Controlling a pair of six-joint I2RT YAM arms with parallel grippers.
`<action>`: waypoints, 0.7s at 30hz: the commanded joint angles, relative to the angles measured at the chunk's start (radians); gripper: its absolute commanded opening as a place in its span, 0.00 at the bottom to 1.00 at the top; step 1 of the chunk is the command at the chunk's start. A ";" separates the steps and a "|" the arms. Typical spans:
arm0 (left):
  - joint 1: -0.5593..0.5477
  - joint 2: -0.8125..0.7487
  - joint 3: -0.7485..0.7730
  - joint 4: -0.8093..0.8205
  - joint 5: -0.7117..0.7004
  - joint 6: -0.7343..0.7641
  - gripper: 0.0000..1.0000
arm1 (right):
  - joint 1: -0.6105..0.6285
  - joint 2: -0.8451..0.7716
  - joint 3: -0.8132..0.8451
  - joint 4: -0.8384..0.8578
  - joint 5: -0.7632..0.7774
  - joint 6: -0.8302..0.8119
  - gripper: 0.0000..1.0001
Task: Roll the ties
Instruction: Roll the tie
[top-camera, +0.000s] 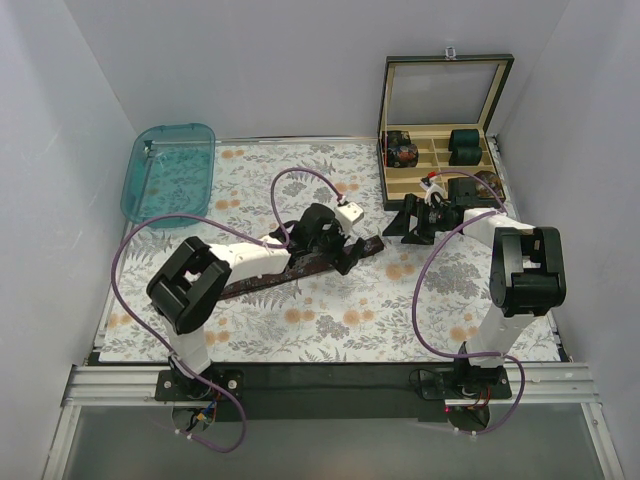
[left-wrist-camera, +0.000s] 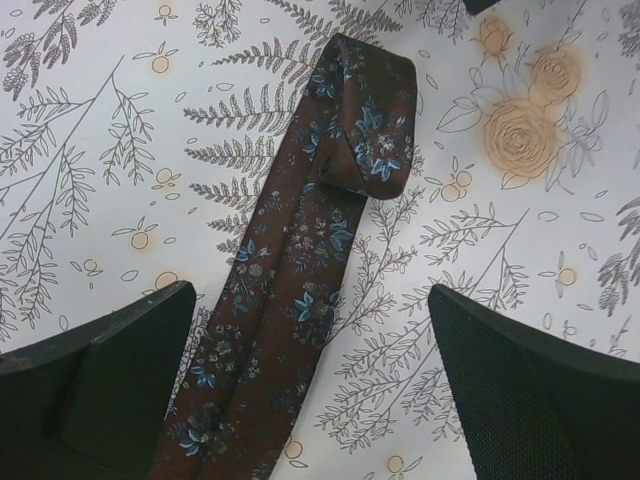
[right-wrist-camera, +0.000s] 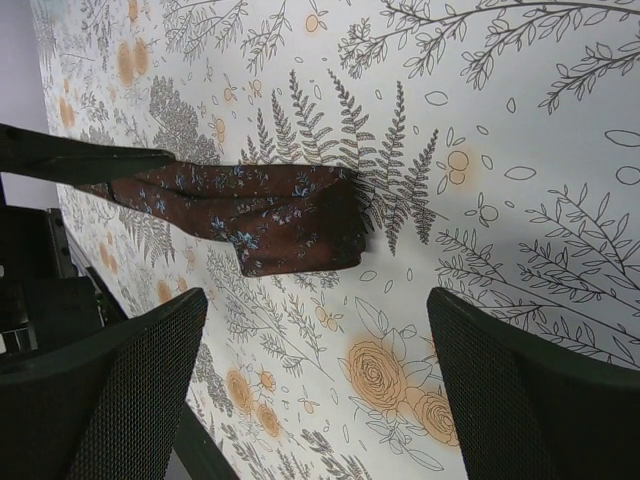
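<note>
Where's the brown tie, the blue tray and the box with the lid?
brown tie (left-wrist-camera: 295, 270), left wrist view, middle of the flowered strip.
blue tray (top-camera: 170, 175), top view, its bare bottom.
box (top-camera: 443, 95), top view, its raised lid.

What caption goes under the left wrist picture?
Open left gripper above a brown flowered tie, its end folded over, on a floral tablecloth.
</note>
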 joint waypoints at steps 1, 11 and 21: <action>0.009 0.020 0.019 0.006 0.023 0.111 0.97 | 0.004 -0.033 0.004 0.025 -0.030 -0.022 0.81; 0.031 0.087 0.045 -0.014 0.064 0.154 0.88 | 0.010 -0.046 -0.004 0.022 -0.041 -0.023 0.80; 0.058 0.142 0.051 -0.030 0.092 0.172 0.75 | 0.012 -0.049 -0.006 0.007 -0.048 -0.037 0.79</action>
